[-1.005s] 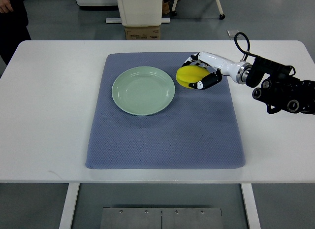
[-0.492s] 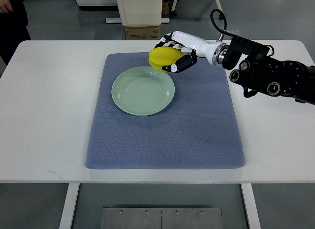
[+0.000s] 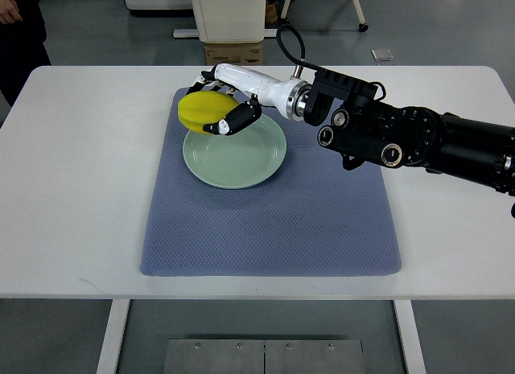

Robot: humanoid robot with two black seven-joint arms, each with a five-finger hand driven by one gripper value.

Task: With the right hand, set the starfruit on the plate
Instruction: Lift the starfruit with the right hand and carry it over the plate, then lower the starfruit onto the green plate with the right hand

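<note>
A smooth yellow starfruit point(image 3: 203, 108) is gripped by the right robot hand point(image 3: 221, 107), apparently above the round pale-green plate's point(image 3: 241, 161) far-left rim, on a textured blue mat point(image 3: 265, 229).

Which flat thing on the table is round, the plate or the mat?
The pale green plate is round; the grey-blue mat beneath it is rectangular.

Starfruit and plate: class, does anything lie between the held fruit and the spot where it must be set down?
Nothing visible does. The right robot hand grips the starfruit over the far-left rim of the plate, whose surface is bare. Only the blue mat lies around it.
</note>
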